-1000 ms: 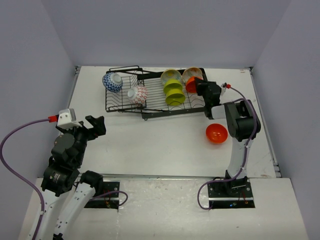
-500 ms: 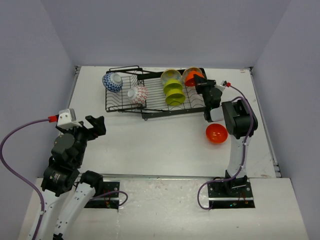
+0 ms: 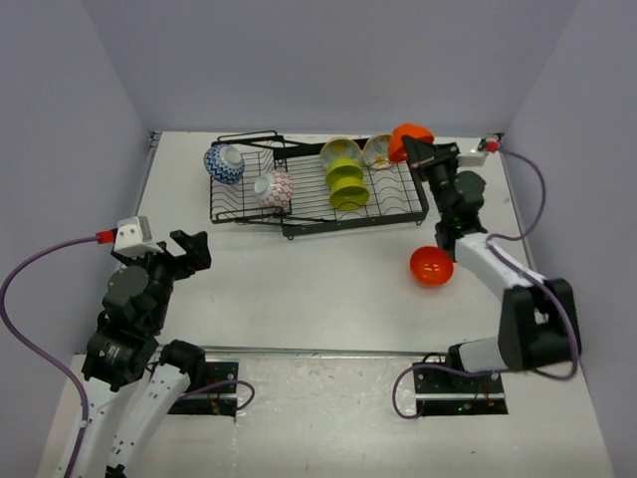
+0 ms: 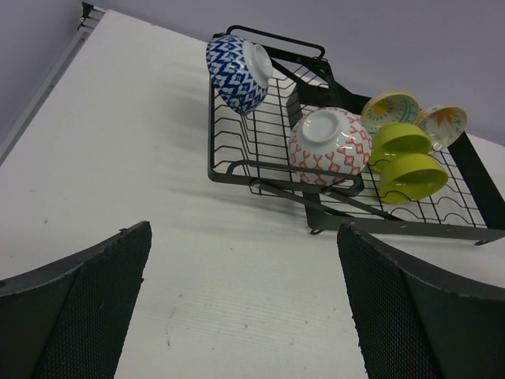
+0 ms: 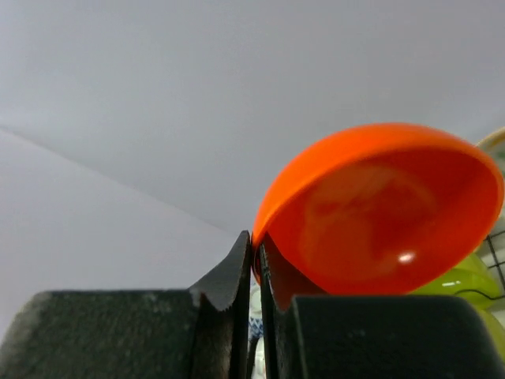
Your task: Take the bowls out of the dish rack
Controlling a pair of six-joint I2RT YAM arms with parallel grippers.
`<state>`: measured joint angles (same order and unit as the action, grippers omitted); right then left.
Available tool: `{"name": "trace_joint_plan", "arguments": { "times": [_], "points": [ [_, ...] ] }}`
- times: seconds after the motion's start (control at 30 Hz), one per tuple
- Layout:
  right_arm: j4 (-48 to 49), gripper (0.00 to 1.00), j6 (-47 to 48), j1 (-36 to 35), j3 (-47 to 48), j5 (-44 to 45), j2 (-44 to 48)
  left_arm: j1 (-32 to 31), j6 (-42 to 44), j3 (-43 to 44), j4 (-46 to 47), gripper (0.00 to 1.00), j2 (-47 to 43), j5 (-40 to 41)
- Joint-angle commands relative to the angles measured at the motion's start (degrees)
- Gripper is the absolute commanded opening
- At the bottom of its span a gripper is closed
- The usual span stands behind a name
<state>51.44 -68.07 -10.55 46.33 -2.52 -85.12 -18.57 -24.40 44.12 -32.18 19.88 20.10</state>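
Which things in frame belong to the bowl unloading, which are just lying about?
Job: dish rack; in it the blue-patterned bowl, red-and-white bowl, lime green bowls, cream bowls; held orange bowl, pinched by the right gripper; loose orange bowl, outside the rack.
Lying about: purple cables only.

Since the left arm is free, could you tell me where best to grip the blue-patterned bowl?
Pinch the blue-patterned bowl by its upper rim, coming from above at the dish rack's left end. It stands on edge, foot toward the rack's middle, so that rim looks clear of wires.
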Motion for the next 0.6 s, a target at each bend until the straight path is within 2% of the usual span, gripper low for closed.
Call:
{"name": "trace_joint_plan", "arguments": {
  "times": [0.0, 0.07, 0.1, 0.17, 0.2, 0.23, 0.3, 0.4, 0.57],
  "points": [
    [-33.0, 0.0, 23.3, -1.7, 6.8, 2.3, 14.3, -0.3, 1.5, -0.4, 2.3, 1.0, 0.2, -0.4],
    [-43.7, 0.0, 28.6, -1.8, 8.4, 6.5, 21.4, -0.3, 1.4, -0.4, 2.2, 1.0, -0.1, -0.2],
    [-52.8, 0.0, 31.8, -1.8, 9.2, 9.1, 23.6, -0.3, 1.4, -0.4, 2.1, 1.0, -0.2, -0.1],
    [-59.8, 0.0, 36.1, -1.8, 9.3, 13.5, 27.6, -0.3, 1.3, -0.4, 2.2, 1.0, -0.5, 0.1],
    [-68.0, 0.0, 39.0, -1.8, 11.0, 14.6, 30.2, -0.3, 1.3, -0.4, 2.2, 1.0, -0.8, 0.1],
    [-72.1, 0.0, 40.4, -1.8, 12.2, 15.1, 30.7, -0.3, 1.3, -0.4, 2.1, 1.0, -0.9, 0.1],
    [-85.3, 0.0, 42.9, -1.8, 16.9, 16.7, 29.9, -0.3, 1.3, -0.4, 2.2, 1.0, -1.0, 0.1],
    [-97.2, 0.0, 45.0, -2.1, 21.8, 18.8, 26.7, -0.3, 1.3, -0.3, 2.1, 1.0, -0.8, 0.1],
    [-105.3, 0.0, 48.5, -4.8, 24.2, 19.7, 20.4, -0.3, 1.3, -0.3, 1.9, 1.0, -1.0, 0.1]
  ]
}}
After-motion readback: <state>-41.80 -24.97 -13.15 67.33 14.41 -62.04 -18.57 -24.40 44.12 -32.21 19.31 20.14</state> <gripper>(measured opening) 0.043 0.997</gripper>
